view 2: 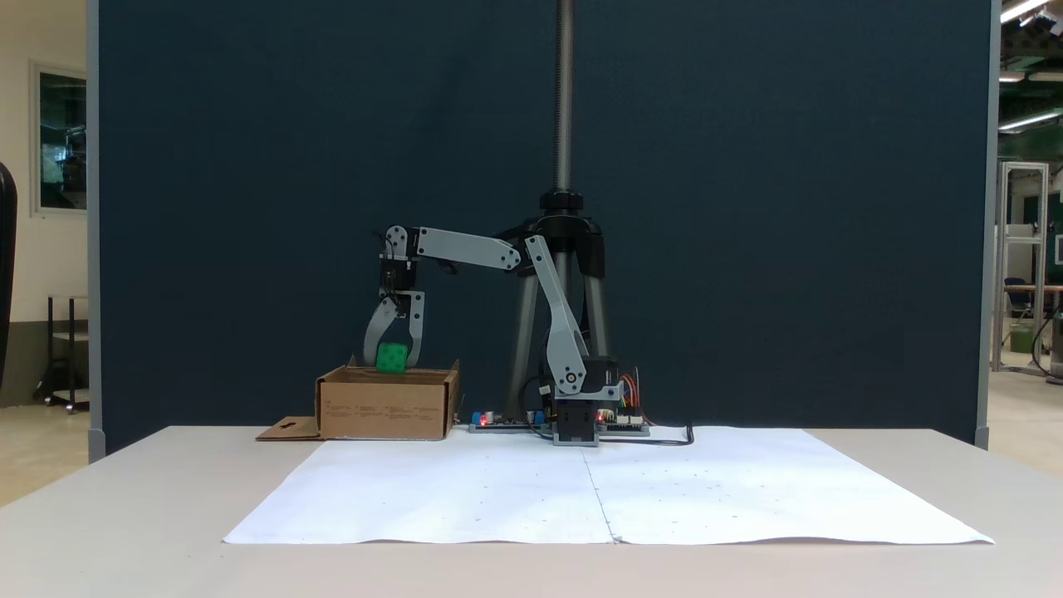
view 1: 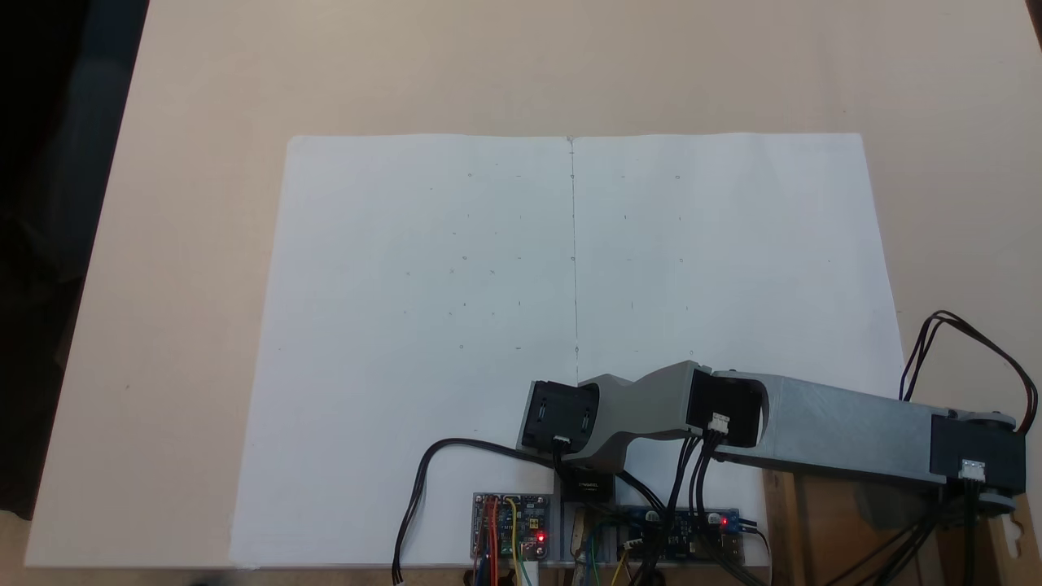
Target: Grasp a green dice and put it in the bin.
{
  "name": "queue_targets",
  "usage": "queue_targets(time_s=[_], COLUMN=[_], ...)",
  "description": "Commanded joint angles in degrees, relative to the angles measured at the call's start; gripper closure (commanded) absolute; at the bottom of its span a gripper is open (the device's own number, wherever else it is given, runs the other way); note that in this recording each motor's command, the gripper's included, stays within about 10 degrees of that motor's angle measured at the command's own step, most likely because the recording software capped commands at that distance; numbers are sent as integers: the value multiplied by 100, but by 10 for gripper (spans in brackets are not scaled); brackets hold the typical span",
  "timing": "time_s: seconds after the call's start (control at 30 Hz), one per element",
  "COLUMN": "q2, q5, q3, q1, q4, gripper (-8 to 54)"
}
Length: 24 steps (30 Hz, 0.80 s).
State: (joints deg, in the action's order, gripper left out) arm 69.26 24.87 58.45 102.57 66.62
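Observation:
In a fixed view from the front, the green dice [view 2: 391, 358] hangs just above the open top of the bin [view 2: 386, 407], a low brown cardboard box at the back left of the table. My gripper [view 2: 392, 362] points straight down over the bin. Its two grey fingers [view 2: 373, 332] are shut on the dice's sides. The dice's lower edge is about level with the box rim. In a fixed view from above, the arm [view 1: 847, 427] reaches to the right over the bin [view 1: 822, 529], which it partly covers.
White paper sheets [view 2: 606, 490] cover the middle of the table. The arm's base and circuit boards [view 1: 513, 525] with wires stand at the paper's back edge. A tripod [view 2: 565, 241] rises behind the base. The bin's flap [view 2: 286, 429] lies flat on the table.

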Motion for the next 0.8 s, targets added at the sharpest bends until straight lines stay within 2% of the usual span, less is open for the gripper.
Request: queue_targets(time_s=[0.0,0.07,0.23,0.37,0.63,0.77], q2=[132,132,193,598,1846,2048], q5=[598,598,589,536,-853,-1266], q3=[-132,-132,-132,-132,-132,-123], q1=[97,97,70,-378,-2848,-4078], q4=[-272,-396,-536,-826,-1538,-1644], gripper=[42,-11,-1,7,16,15])
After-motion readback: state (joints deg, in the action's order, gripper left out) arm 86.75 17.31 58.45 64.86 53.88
